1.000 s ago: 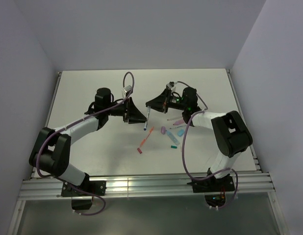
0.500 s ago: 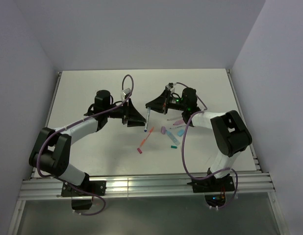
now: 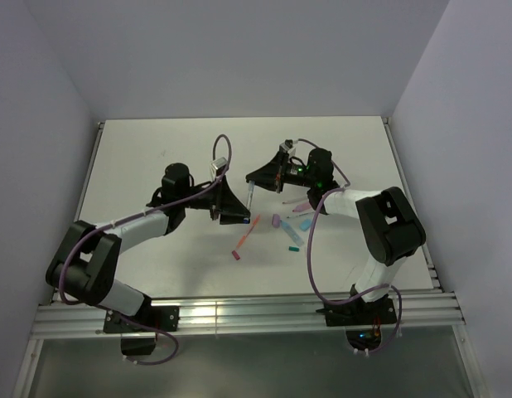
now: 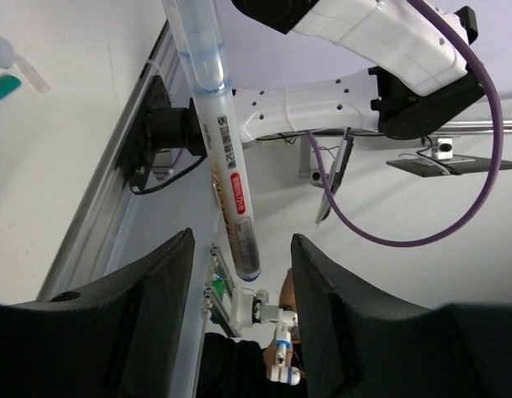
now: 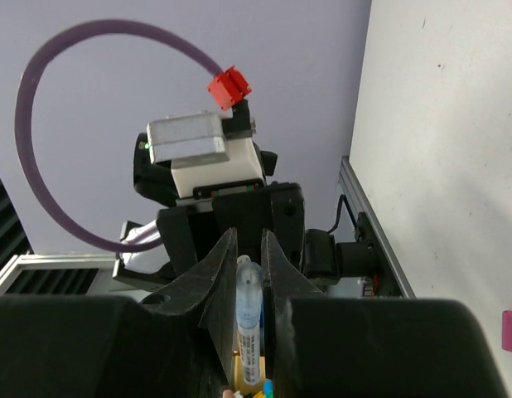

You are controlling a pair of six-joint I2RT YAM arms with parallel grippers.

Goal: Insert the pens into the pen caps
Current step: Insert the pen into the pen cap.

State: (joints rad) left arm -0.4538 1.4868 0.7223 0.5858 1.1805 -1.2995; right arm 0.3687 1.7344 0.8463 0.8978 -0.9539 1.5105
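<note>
Right gripper (image 5: 248, 247): pinched shut on whitish pen (image 5: 248, 319), barrel base visible just above bottom edge of right wrist view. Left gripper (image 4: 242, 249): fingers (image 4: 148, 315) wide apart, gripping nothing; pen end seen in the gap, touching neither, depth unclear. In top view: orange-red pens (image 3: 253, 223) and pen caps (image 3: 304, 224) loose on white table (image 3: 156, 149), centre right; cap colours hard to read. Beyond: plain pale lilac walls (image 3: 239, 58).
</note>
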